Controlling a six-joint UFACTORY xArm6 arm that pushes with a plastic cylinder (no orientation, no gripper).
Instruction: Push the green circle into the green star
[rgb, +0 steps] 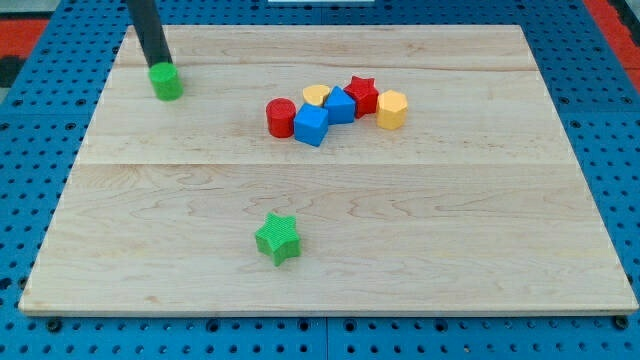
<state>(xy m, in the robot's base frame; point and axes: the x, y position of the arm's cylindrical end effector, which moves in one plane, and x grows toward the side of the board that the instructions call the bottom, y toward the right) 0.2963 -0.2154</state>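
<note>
On board (480, 260), two green blocks (166, 81), six clustered (338, 106)

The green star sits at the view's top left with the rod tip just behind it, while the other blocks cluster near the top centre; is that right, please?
Not quite: the block at the view's top left is the green circle, with my tip just behind it. The green star lies alone toward the view's bottom. The camera view shows this; the other blocks do cluster near the top centre.

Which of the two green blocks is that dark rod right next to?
The green circle at the view's top left: my tip sits at its top edge. The green star lies alone, far off, near the view's bottom.
</note>
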